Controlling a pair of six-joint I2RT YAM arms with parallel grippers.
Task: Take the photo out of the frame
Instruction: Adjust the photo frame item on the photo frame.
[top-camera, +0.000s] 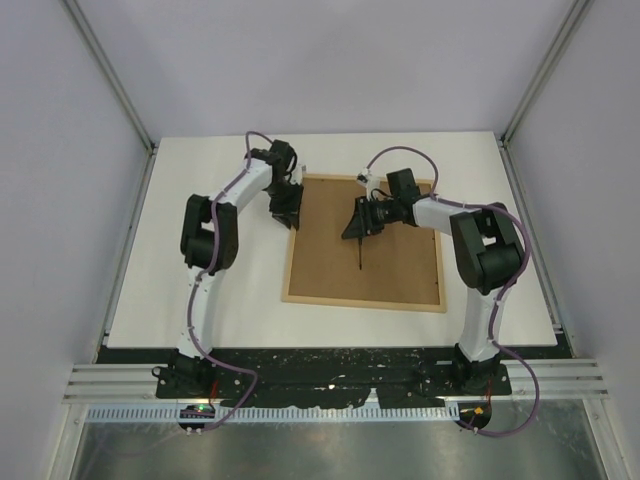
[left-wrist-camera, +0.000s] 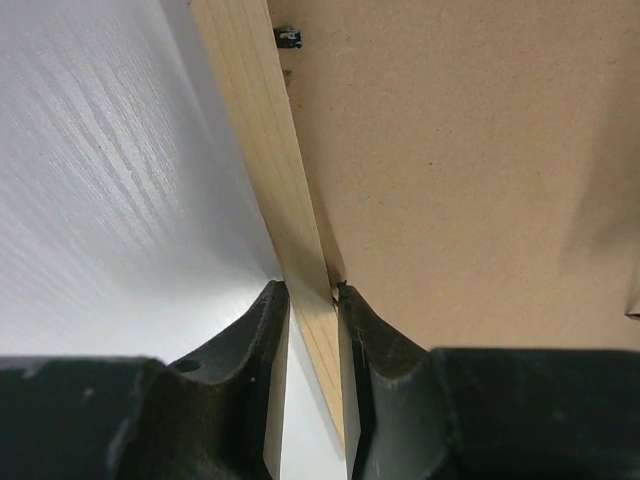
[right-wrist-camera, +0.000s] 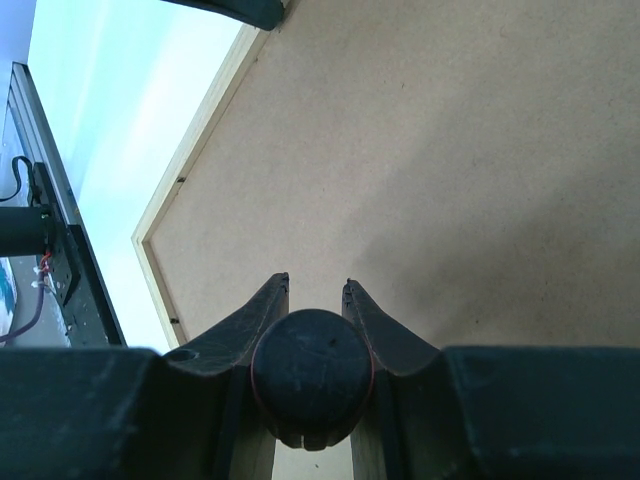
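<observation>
Frame (top-camera: 400, 280), one only, lies back-up; left claw (left-wrist-camera: 308, 290) clamps its edge, right claw (right-wrist-camera: 315, 285) one dark tool (right-wrist-camera: 312, 375).

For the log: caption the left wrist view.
Left hand clamps the light-wood frame beside its brown fibreboard back.

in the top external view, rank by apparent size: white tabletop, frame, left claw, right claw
1. white tabletop
2. frame
3. left claw and right claw: they look about the same size, so they are not ranked against each other
</observation>
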